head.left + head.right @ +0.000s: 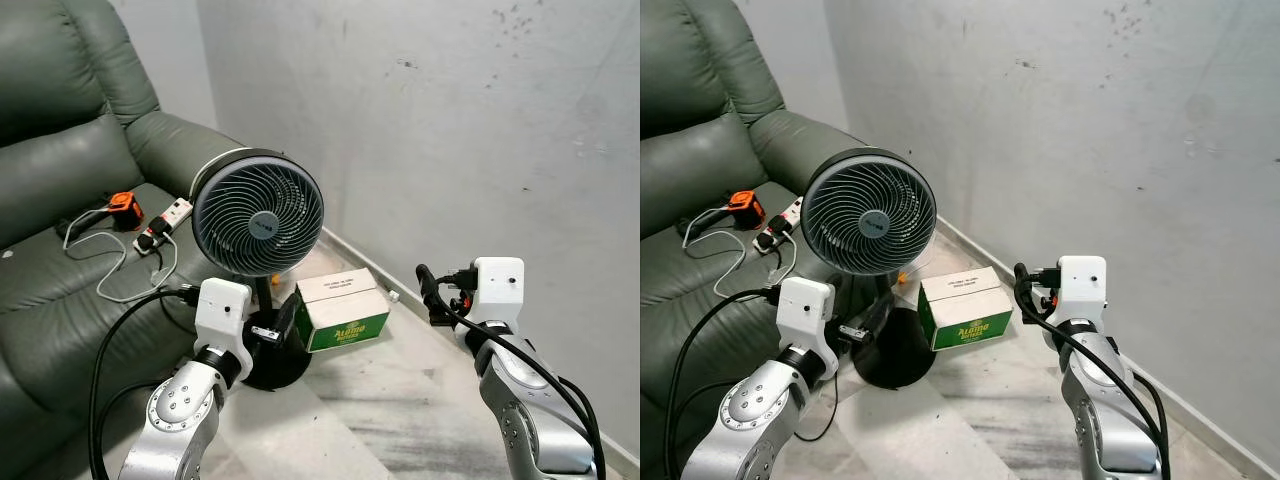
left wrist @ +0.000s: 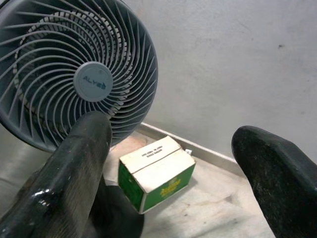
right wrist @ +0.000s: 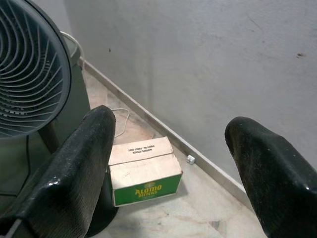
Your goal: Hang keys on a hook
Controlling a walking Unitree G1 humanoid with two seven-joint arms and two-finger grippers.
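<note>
Grey plaster wall (image 1: 450, 130) and a green leather sofa (image 1: 60, 200) frame a corner where a round grey fan (image 1: 258, 213) stands on its black base on the floor, with a green-and-white cardboard box (image 1: 341, 308) just beside that base, near the skirting. On the sofa seat lie an orange gadget (image 1: 124, 209), a white power strip (image 1: 172, 217) and a loose white cable (image 1: 110, 262). The left gripper (image 2: 173, 163) is held low in front of the fan base, its two black fingers spread wide with nothing between them; the right gripper (image 3: 173, 163) is held equally low on the other side, aimed toward the box and the wall, and its fingers are likewise spread and bare. Neither keys nor a hook can be made out among these things, so I cannot say where the keys are. As I judge it, the task has scarcely begun: the keys are not yet picked up, and what remains is to find them, take hold of them, locate a hook and hang them there.
</note>
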